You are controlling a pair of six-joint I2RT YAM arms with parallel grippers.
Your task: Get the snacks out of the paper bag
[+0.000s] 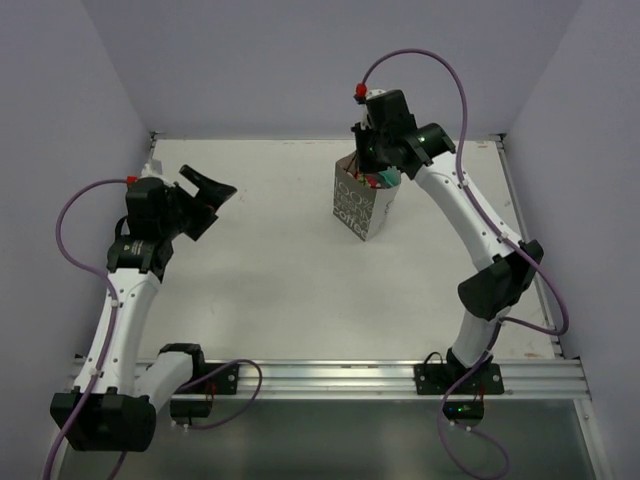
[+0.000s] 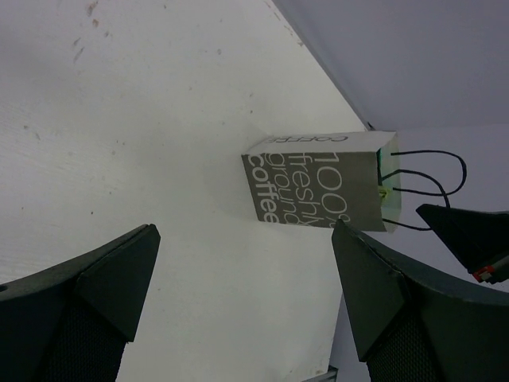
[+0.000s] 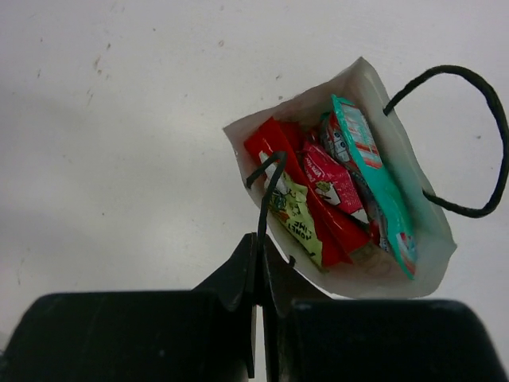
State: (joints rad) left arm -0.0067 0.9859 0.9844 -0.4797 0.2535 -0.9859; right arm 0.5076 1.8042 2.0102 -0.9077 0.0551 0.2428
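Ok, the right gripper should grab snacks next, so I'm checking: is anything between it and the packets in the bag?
Only the near loop handle, which crosses the open mouth of the paper bag over the snacks and seems pinched by the shut right gripper. Otherwise nothing visible covers them.

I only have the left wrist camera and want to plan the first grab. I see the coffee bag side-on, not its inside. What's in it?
Observer: The right wrist camera looks into the paper bag. It holds a red packet, a teal packet, a small pink-red packet and a yellow-green packet.
Operator: Is the right arm on the bag?
Observer: The right gripper is shut, and the near handle runs down into the seam between its fingers.
Operator: The bag looks sideways to me. Is it lying down?
Observer: No. The top camera shows it upright on the table, mouth up.
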